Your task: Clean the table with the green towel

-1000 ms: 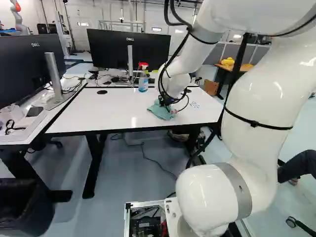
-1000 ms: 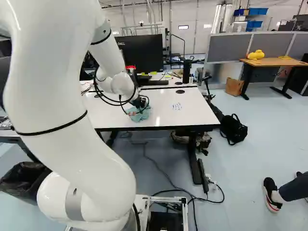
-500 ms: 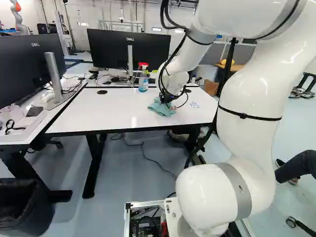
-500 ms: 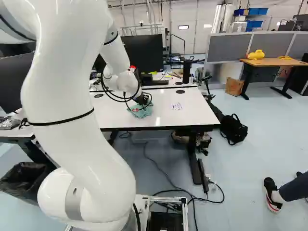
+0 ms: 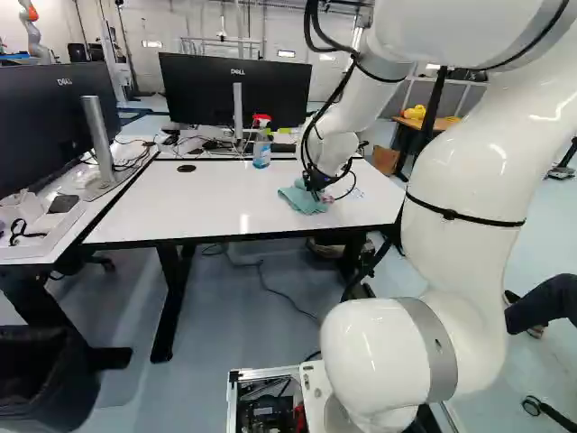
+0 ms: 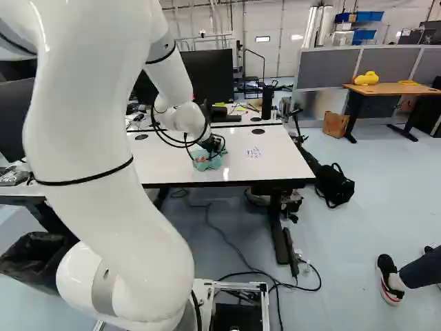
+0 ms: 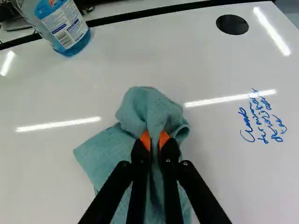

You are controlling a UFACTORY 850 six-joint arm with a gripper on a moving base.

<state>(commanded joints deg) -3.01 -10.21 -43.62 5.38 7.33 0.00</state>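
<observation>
The claw (image 5: 317,191) was closed down to a narrow gap, with a pinched ridge of the green towel (image 7: 148,109) caught between its two fingers. Both orange pads (image 7: 145,139) pressed on the cloth, one from each side. Ahead of the fingertips the towel bulged up in a rounded bunch; to one side it spread out in a flatter, folded flap, and more of it ran back under the fingers.

The towel lay on the white table (image 5: 162,207), near the edge facing the base and towards the right end of the tabletop in the left base view. Blue handwriting (image 7: 264,119) marked the surface to one side of the towel, apart from it. A spray bottle (image 5: 261,151) with blue liquid and a red top stood farther back on the table — well clear of the cloth. Two round black inserts (image 6: 258,131) sat towards the table's far edge, and bright streaks of light shone on the white top.

Beyond stood a large black monitor (image 5: 203,90), with another at the left of the left base view. A black bin (image 5: 45,374) stood on the floor at that side. Across the room — at the right of the right base view — a yellow object (image 6: 366,78) rested on a wooden desk (image 6: 396,89), with a cardboard box (image 6: 335,124) beside it on the floor.
</observation>
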